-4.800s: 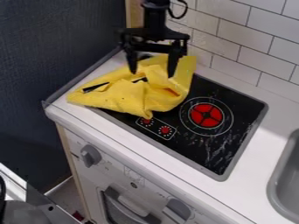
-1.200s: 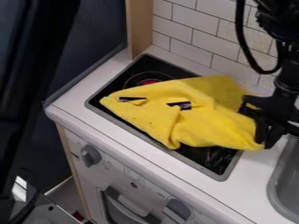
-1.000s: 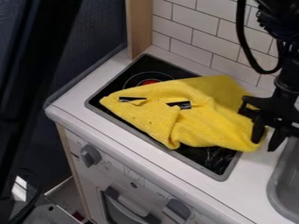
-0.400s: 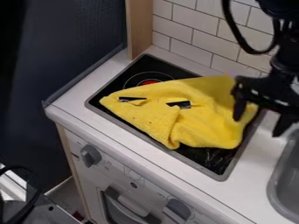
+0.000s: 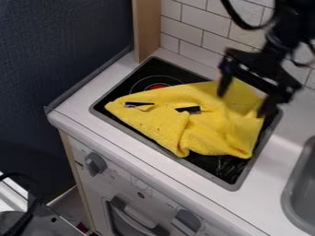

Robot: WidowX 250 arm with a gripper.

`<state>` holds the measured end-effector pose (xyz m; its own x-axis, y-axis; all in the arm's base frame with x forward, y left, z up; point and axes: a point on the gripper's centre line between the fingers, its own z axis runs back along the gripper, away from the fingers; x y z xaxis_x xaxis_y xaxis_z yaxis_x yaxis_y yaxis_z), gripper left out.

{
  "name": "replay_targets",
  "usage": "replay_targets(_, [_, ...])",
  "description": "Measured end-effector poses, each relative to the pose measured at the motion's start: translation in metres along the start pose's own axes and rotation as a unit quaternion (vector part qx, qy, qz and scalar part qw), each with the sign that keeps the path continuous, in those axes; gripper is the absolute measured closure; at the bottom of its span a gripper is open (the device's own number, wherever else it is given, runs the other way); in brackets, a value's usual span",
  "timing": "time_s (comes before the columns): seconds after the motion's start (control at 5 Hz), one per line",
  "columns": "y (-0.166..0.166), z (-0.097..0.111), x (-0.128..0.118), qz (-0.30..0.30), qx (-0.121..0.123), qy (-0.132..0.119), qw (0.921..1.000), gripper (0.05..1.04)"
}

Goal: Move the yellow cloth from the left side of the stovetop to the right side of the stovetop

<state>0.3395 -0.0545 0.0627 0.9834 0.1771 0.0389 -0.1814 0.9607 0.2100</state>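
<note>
Moved away from the right corner of the yellow cloth [image 5: 212, 133], crumpled on the black stove top [image 5: 157, 69], to above its back part, with the hand [image 5: 245, 97] wide open and holding nothing, likely between tugs, so should line up before gripping.

White tiled wall [image 5: 203, 27] (dark grout).

At your ten o'clock stands a dark panel [image 5: 61, 50], at twelve a wooden post [image 5: 146, 30], at one a white-tiled wall [image 5: 192, 28]. You have a grey sink [image 5: 289, 193] at four, and a grey oven knob [image 5: 95, 164] between seven and eight.
</note>
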Motion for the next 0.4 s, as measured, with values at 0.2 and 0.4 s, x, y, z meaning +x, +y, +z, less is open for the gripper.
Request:
replay_targets(0.2, [0.039, 0.012, 0.011, 0.052, -0.017, 0.012, 0.9985, 0.083])
replay_targets(0.4, [0.057, 0.014, 0.018, 0.074, -0.047, 0.025, 0.9959, 0.083])
